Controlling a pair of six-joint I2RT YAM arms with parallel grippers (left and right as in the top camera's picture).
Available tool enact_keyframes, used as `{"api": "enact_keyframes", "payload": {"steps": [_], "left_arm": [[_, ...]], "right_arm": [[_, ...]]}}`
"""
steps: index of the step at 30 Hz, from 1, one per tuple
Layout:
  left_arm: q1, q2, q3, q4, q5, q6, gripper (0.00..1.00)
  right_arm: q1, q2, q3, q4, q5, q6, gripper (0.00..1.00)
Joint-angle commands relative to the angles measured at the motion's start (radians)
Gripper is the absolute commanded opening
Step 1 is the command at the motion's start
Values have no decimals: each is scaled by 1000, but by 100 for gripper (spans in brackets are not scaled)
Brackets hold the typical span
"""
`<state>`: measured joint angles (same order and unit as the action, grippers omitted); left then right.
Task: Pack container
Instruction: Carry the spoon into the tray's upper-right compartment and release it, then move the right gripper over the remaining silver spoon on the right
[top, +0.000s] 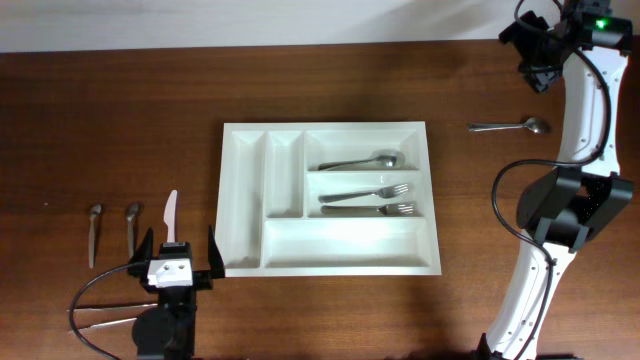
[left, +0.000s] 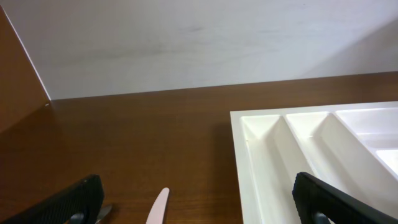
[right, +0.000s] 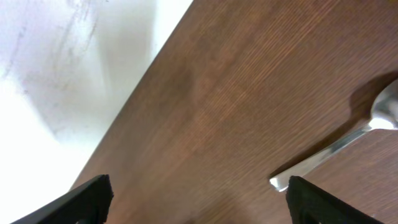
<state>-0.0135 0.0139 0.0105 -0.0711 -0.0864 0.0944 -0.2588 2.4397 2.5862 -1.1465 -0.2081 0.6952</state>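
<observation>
We are hovering with left gripper (left: 199, 202) and right gripper (right: 199, 202) spread, empty. Closing off-centre, we would risk skidding the flat knife (left: 158, 208) — away from the container (top: 340, 245).

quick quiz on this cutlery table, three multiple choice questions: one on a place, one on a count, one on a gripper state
1. In the white cutlery tray, where do the two forks lie?
A) the middle crosswise compartment
B) a narrow upright compartment
C) the long bottom compartment

2. How many utensils are in the tray?
A) two
B) three
C) five

3. The left gripper is:
A) shut on a fork
B) shut on a spoon
C) open, holding nothing

Answers:
1 A, both forks lie side by side in the compartment just below the spoon.
2 B, one spoon and two forks.
3 C, its fingers stand wide apart and grip nothing.
</observation>
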Motion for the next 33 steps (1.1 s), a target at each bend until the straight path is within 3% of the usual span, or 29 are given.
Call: {"api": "enact_keyframes", "payload": {"steps": [1, 5, 15, 23, 33], "left_arm": [[5, -8, -2, -4, 3, 16, 99], [5, -8, -2, -4, 3, 16, 99], [5, -8, -2, -4, 3, 16, 99], [5, -8, -2, -4, 3, 16, 99], [5, -8, -2, -4, 3, 16, 99]], "right_arm": [[2, 23, -5, -31, 98, 62, 96], [-4, 59, -5, -104, 137, 184, 98], [-26, 167, -6, -167, 134, 208, 99], [-74, 171, -6, -177, 145, 265, 99], [-115, 172, -27, -186, 168, 226, 99]]}}
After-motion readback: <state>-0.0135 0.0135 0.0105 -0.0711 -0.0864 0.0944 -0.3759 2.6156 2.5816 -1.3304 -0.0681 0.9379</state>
